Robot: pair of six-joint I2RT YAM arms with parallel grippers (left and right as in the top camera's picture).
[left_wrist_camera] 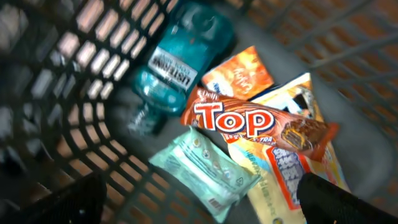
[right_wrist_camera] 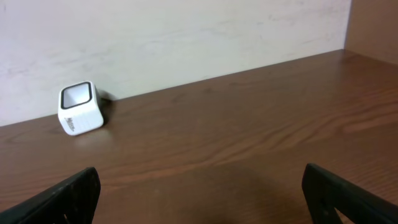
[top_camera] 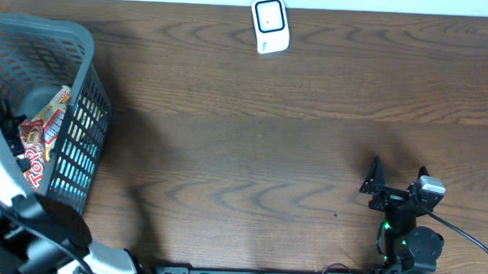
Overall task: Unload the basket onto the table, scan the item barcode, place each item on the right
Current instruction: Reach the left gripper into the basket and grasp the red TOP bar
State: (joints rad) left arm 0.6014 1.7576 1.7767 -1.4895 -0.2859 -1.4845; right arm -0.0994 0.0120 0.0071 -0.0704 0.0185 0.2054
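Hanging inside the grey basket (top_camera: pixel 83 46), the left tool (left_wrist_camera: pixel 199 186) has its jaws spread as wide as they go, with nothing between them. Its dark fingers (left_wrist_camera: pixel 348 199) frame the heap below without touching it. That stance suits, I judge, a drop onto one of the packets, none of which is taken yet.

Directly beneath lies the Top bar (left_wrist_camera: pixel 261 124), a red-brown wrapper with "Top" in big white letters edged in red and a picture of the chocolate at one end. It rests aslant across the other goods, uppermost, so it looks the easiest to lift and the likely item for scanning. Under it lies a yellow-and-white packet (left_wrist_camera: pixel 292 177), its print too blurred to read. Just beside is a pale green packet (left_wrist_camera: pixel 208 168), and behind it an orange packet (left_wrist_camera: pixel 239 74) whose lettering I cannot make out. A teal bottle (left_wrist_camera: pixel 171 68) lies on its side by the basket wall, its label reading Listerine. A small barcode shows on the pale green packet.

Across the tabletop (top_camera: pixel 251 153), the right tool (right_wrist_camera: pixel 200 177) is just as wide open and empty. It is held low and pointed to the right of the white scanner (right_wrist_camera: pixel 79 109), which stands well apart at the far edge by the wall. The scanner's dark-rimmed window faces upward, presumably so a packet can be passed over it. The print on its side is too small to read.
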